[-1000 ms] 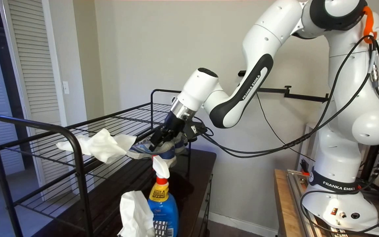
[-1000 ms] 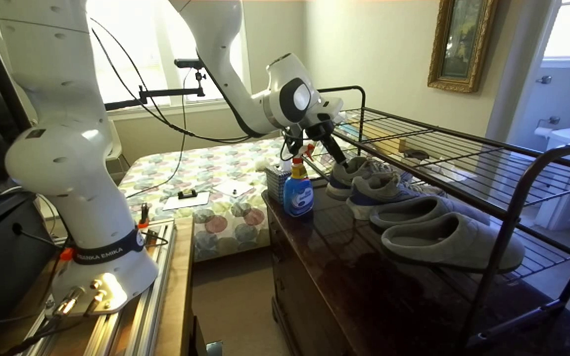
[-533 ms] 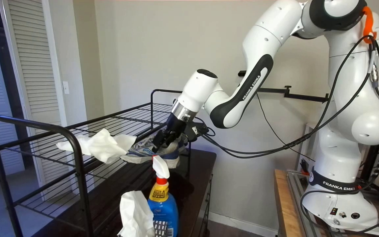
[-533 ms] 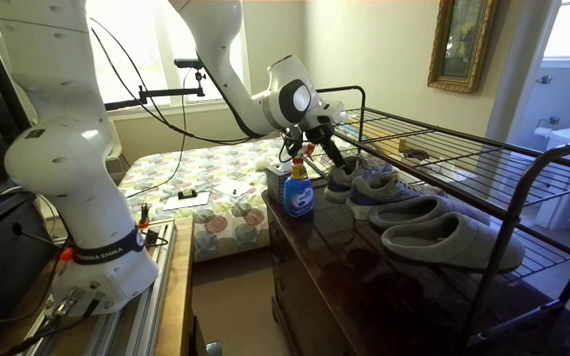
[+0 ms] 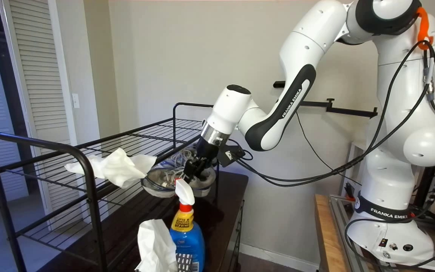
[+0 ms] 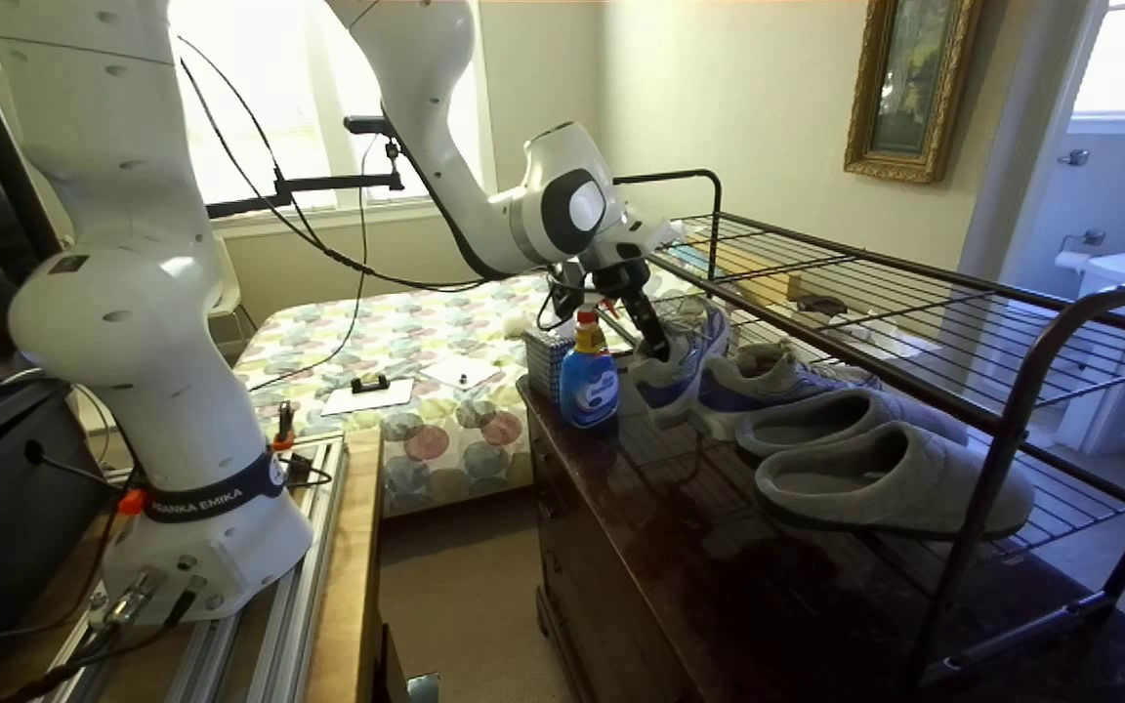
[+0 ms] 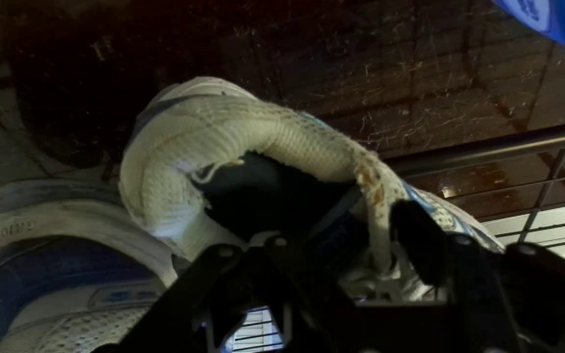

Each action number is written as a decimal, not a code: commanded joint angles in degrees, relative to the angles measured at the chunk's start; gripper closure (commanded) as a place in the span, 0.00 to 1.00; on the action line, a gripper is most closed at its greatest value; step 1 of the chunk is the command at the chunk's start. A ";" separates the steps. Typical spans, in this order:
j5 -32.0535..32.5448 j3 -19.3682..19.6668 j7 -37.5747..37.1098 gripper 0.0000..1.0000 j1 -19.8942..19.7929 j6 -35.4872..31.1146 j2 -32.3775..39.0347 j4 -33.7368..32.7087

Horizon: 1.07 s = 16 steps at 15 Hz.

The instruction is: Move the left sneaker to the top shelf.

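The left sneaker, grey with blue and white, is rolled onto its side beneath the arm. Its laced top faces the spray bottle. My gripper is closing on the collar rim: in the wrist view one finger goes into the opening of the sneaker and the other finger presses its outer side. Dark parts of the hand hide some of the grip. Beside it rests the matching sneaker. Above stands the top shelf of the black wire rack.
A blue spray bottle and a tissue box are close to the gripper, on the dresser. Two grey slippers sit farther along. White tissue lies on the top shelf, and a rack rail runs just above the sneakers.
My gripper has moved a little lower and back toward the robot base. Its fingers are coming together on the collar, and the left sneaker has rolled over toward the spray bottle.
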<state>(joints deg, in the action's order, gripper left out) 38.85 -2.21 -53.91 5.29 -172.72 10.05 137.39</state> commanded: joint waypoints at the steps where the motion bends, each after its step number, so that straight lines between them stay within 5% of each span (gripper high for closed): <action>1: -3.05 -1.17 1.45 0.77 -1.07 1.01 -0.63 1.33; 5: -11.08 -4.95 5.04 0.99 -3.21 0.41 -0.94 2.74; 7: -16.90 -8.09 8.14 0.97 -5.15 0.96 -1.99 3.90; 8: -22.98 -6.18 12.26 0.96 -2.35 0.81 -2.57 4.67; 13: -40.04 -6.52 21.35 0.97 -1.24 7.08 -8.98 7.73; 16: -46.09 -6.01 26.70 0.97 -0.50 19.17 -14.04 8.49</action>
<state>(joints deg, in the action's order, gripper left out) -0.63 -8.37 -32.63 3.71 -163.93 2.99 142.80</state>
